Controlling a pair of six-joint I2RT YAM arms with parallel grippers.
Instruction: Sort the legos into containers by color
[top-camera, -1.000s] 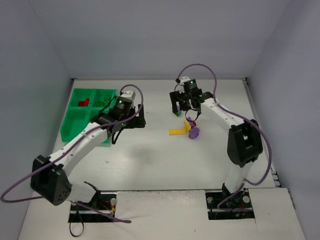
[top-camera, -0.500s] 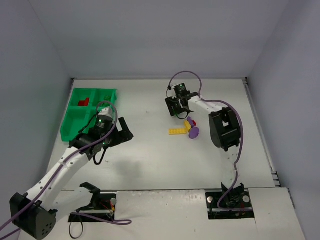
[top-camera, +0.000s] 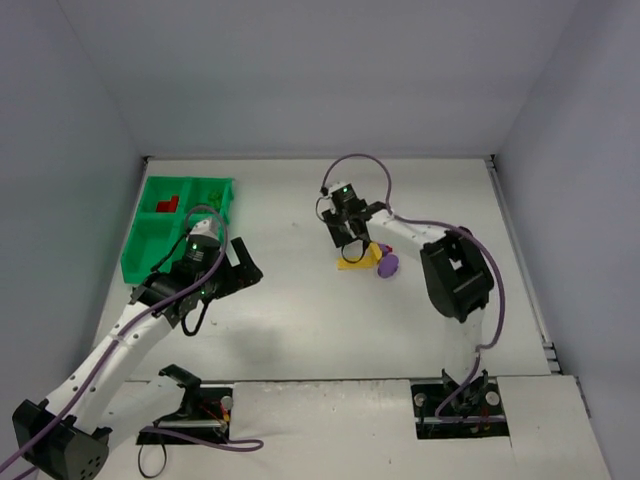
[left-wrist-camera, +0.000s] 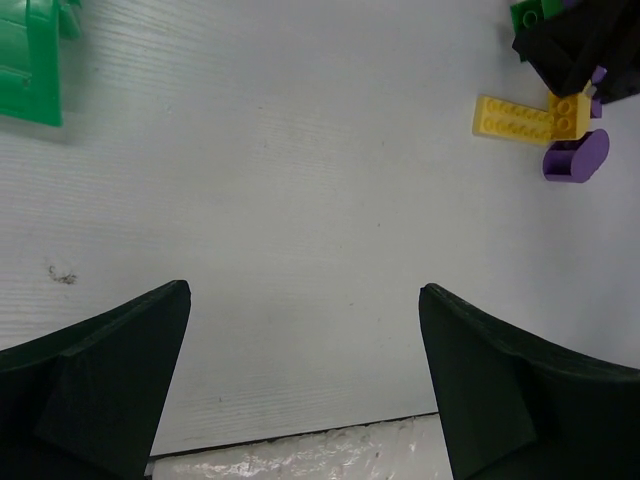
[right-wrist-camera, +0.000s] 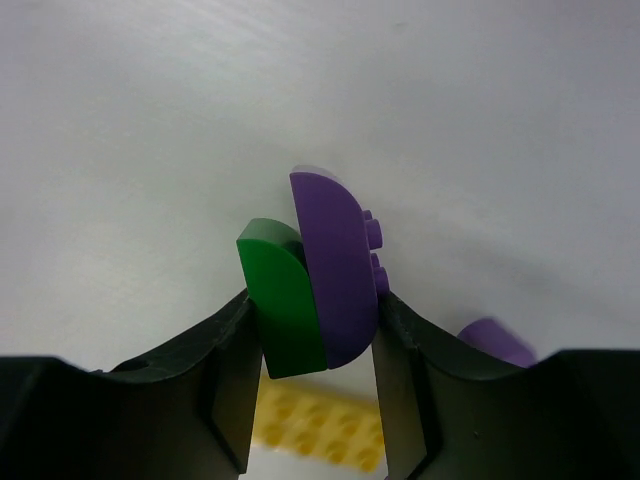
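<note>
Perhaps joined, green-purple brick pair (right-wrist-camera: 318, 285), clamped in right gripper (right-wrist-camera: 314, 312)

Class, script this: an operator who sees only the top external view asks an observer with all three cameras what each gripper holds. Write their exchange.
Operator: What is in the right gripper?
Observer: The right wrist view shows the right gripper pinching two pieces side by side, a green brick and a purple brick.
Operator: And the left?
Observer: In the left wrist view the left gripper is wide open and empty.
</note>
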